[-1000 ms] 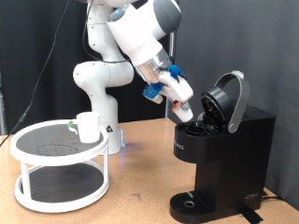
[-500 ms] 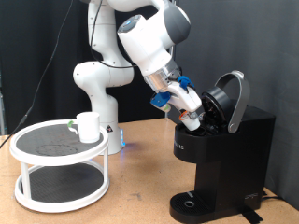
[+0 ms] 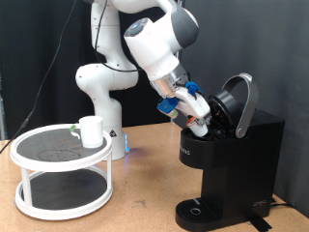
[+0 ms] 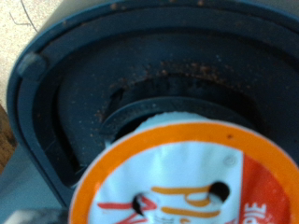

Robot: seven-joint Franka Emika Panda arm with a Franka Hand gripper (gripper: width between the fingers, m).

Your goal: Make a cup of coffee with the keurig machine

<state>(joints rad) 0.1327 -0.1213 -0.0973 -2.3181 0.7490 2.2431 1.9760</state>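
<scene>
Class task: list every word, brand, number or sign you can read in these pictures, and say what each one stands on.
Orange letters on the pod's lid: cut off and blurred, unreadable.
Silver logo on the coffee machine's front: too small to read.
White letters on the lid's red part: "PIE".

Wooden table (image 3: 145, 188) — keurig machine (image 3: 232, 164), white stand (image 3: 63, 174)

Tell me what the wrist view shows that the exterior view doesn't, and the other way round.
Only the wrist view shows a pod with an orange and white foil top, punctured, in the brew chamber, with coffee grounds scattered around. Only the exterior view shows the gripper at the open lid, and the cup on a white round stand. Both show the keurig machine.
</scene>
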